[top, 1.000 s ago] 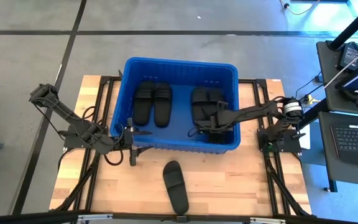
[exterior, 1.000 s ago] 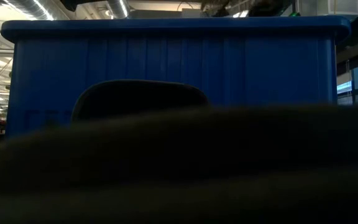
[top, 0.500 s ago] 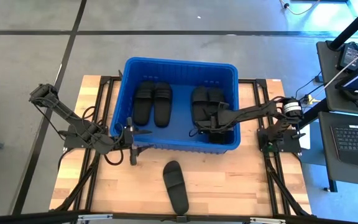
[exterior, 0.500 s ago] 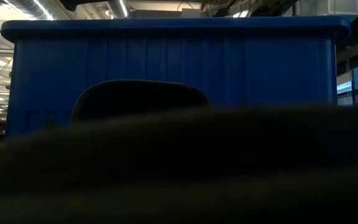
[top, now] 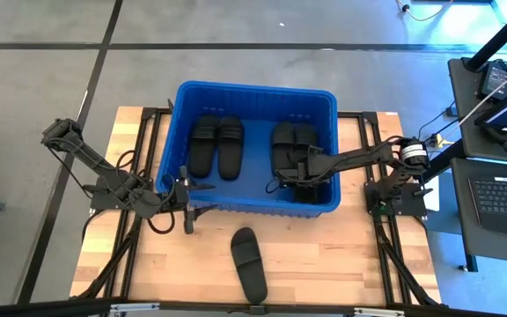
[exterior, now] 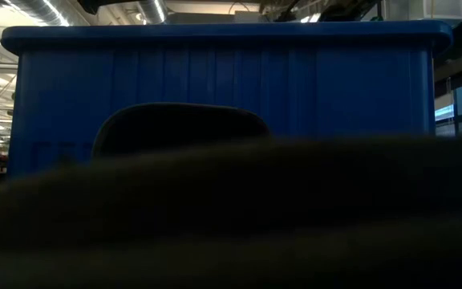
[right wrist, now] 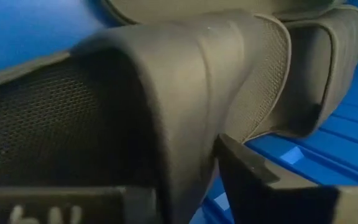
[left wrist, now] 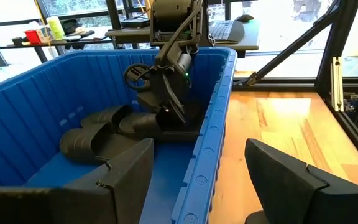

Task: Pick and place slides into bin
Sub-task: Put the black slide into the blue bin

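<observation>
The blue bin [top: 258, 92] stands mid-table. Two black slides [top: 216, 145] lie side by side on its floor at the left, and two more [top: 290, 141] at the right. My right gripper [top: 290, 182] reaches down into the bin's near right part and is shut on another slide [left wrist: 166, 127]. One slide [top: 249, 262] lies flat on the table in front of the bin and fills the low view [exterior: 175, 132]. My left gripper [top: 187, 187] is open, with one finger on each side of the bin's near wall [left wrist: 204, 155], not touching it. My right gripper pinches the slide's strap [right wrist: 185, 124] at its edge between the two fingers [right wrist: 272, 180]. It comes from above, slanting down from the table's right. The slide sits low in the bin by the near wall; I cannot tell whether it is lifted clear.
The bin's tall walls [exterior: 231, 80] ring the right gripper. Bare wood [top: 341, 255] lies in front of and beside the bin. Black frame rails [top: 394, 255] run along both table sides. A desk with a laptop [top: 504, 194] stands beyond the right edge.
</observation>
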